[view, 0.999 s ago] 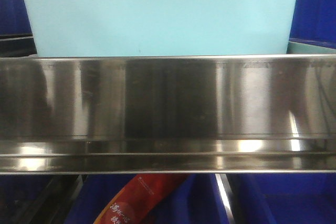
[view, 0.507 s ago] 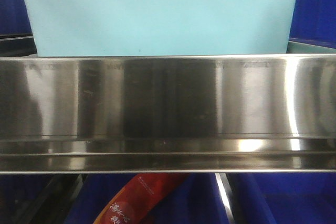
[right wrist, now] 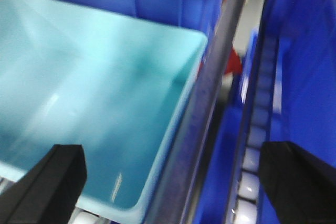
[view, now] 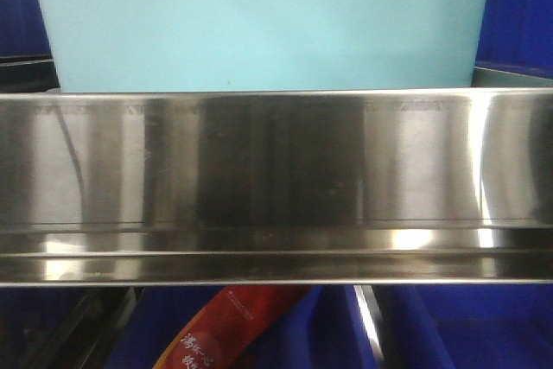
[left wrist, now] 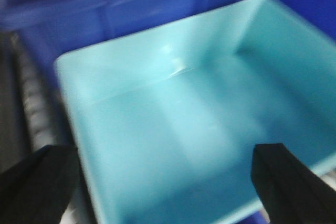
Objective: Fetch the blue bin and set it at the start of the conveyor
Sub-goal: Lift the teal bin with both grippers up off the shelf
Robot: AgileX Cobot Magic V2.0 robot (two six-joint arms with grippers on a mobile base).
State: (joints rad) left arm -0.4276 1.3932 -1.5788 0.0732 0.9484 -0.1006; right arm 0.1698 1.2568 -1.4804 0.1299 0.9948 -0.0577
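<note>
Up on the shelf behind the steel rail (view: 276, 170), blue bin (view: 259, 32) sits ungrasped. Left end effector (left wrist: 163, 182) and right end effector (right wrist: 173, 182) hover above it, both spread wide. Grasp, lift, placement all left; conveyor start unseen.

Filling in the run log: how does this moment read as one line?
phase: pre-grasp | blue bin: empty, behind steel rail, ungrasped | left hand: open over bin | right hand: open over bin's edge
</note>
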